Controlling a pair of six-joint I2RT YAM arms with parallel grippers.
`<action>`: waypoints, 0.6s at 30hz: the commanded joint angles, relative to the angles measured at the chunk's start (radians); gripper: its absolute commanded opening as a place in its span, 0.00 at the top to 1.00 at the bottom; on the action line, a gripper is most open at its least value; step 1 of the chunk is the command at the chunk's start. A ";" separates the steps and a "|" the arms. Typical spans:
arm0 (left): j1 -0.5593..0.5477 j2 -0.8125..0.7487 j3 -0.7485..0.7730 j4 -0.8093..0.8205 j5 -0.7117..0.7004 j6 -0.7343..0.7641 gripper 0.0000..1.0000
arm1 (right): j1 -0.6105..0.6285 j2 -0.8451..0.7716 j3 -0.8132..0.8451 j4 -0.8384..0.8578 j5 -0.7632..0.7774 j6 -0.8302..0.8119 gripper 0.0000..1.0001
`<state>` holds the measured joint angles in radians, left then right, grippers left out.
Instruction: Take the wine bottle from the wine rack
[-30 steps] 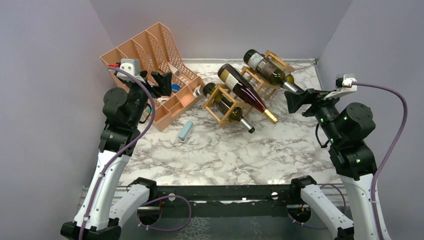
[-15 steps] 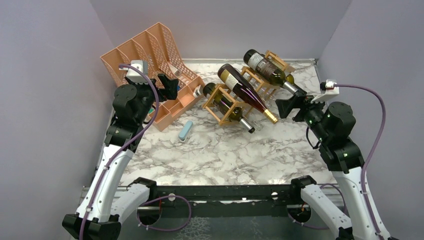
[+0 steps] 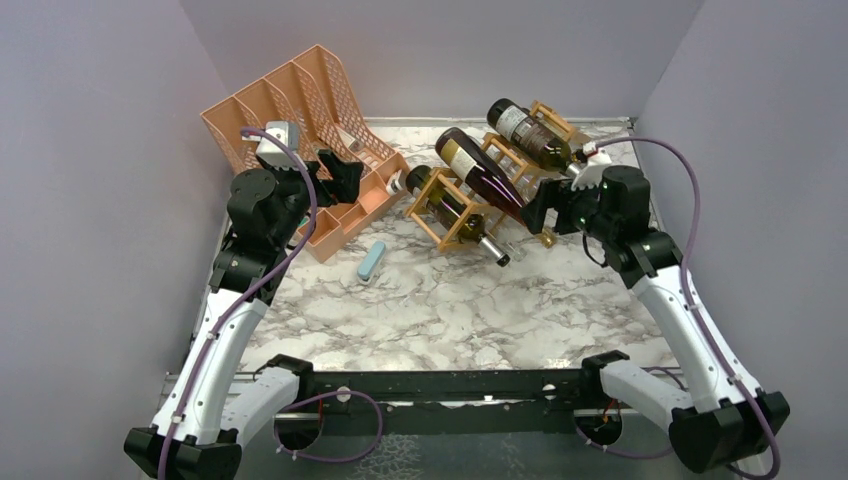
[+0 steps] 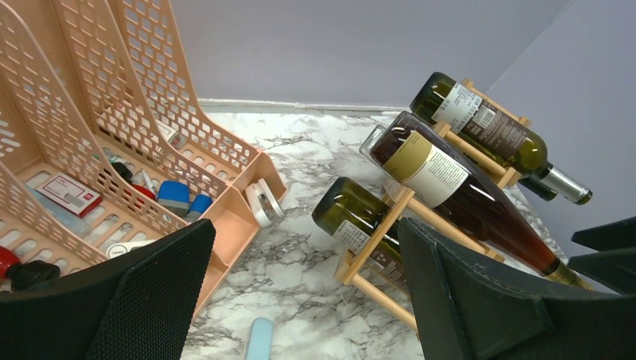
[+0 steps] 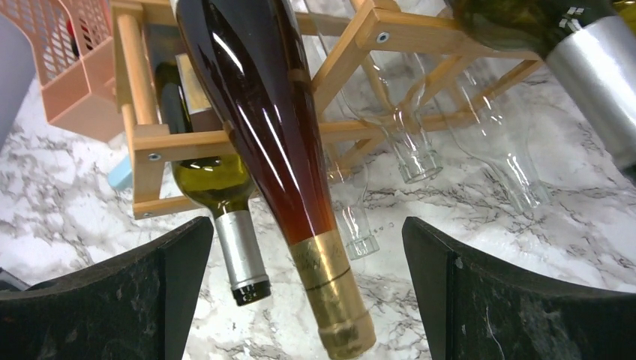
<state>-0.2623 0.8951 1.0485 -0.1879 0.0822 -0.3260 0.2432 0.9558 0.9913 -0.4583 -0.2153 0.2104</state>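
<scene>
The wine rack (image 3: 470,205), a lattice of thin tan wooden slats, lies long and low on the marble table (image 3: 450,300), with a pink mesh organiser (image 3: 300,120) to its left and a small blue bar (image 3: 371,262) on the table in front. On top lies an amber wine bottle (image 5: 262,127) with a gold-foil neck, between two green bottles (image 5: 217,187) (image 4: 491,135), with clear empty glass bottles (image 5: 405,142) under the slats. The right gripper (image 5: 307,300) is spread wide, its fingers either side of the gold neck without touching, holding nothing; the left gripper (image 4: 307,292) hangs wide open and empty near the organiser.
</scene>
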 commanded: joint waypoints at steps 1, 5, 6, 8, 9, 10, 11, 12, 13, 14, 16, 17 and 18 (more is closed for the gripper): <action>-0.004 -0.002 -0.014 -0.008 0.036 -0.020 0.01 | 0.007 0.083 0.073 -0.039 -0.085 -0.072 0.00; -0.005 0.008 -0.016 -0.008 0.046 -0.024 0.01 | 0.008 0.133 0.094 -0.038 -0.109 -0.086 0.00; -0.006 0.010 -0.015 -0.008 0.049 -0.025 0.01 | 0.008 0.147 0.100 -0.040 -0.116 -0.089 0.00; -0.005 0.015 -0.015 -0.006 0.054 -0.025 0.01 | 0.008 0.183 0.116 -0.058 -0.138 -0.091 0.01; -0.006 0.017 -0.013 -0.007 0.058 -0.025 0.01 | 0.008 0.199 0.123 -0.068 -0.156 -0.094 0.02; -0.006 0.019 -0.011 -0.007 0.061 -0.023 0.01 | 0.008 0.213 0.124 -0.073 -0.173 -0.094 0.03; -0.005 0.019 -0.011 -0.007 0.063 -0.022 0.01 | 0.008 0.224 0.123 -0.074 -0.188 -0.092 0.03; -0.005 0.019 -0.011 -0.009 0.063 -0.021 0.01 | 0.008 0.234 0.120 -0.073 -0.203 -0.088 0.04; -0.005 0.020 -0.012 -0.009 0.064 -0.022 0.01 | 0.008 0.243 0.118 -0.070 -0.219 -0.085 0.04; -0.006 0.020 -0.012 -0.009 0.064 -0.022 0.01 | 0.008 0.250 0.115 -0.066 -0.236 -0.085 0.05; -0.006 0.018 -0.015 -0.010 0.066 -0.024 0.01 | 0.008 0.263 0.109 -0.061 -0.252 -0.082 0.07; -0.006 0.018 -0.016 -0.010 0.067 -0.026 0.01 | 0.008 0.270 0.107 -0.058 -0.256 -0.082 0.09; -0.005 0.017 -0.018 -0.010 0.067 -0.027 0.01 | 0.008 0.274 0.107 -0.056 -0.258 -0.083 0.11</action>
<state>-0.2642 0.9180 1.0409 -0.2081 0.1207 -0.3405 0.2436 1.2160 1.0893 -0.5095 -0.4026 0.1368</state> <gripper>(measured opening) 0.991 0.919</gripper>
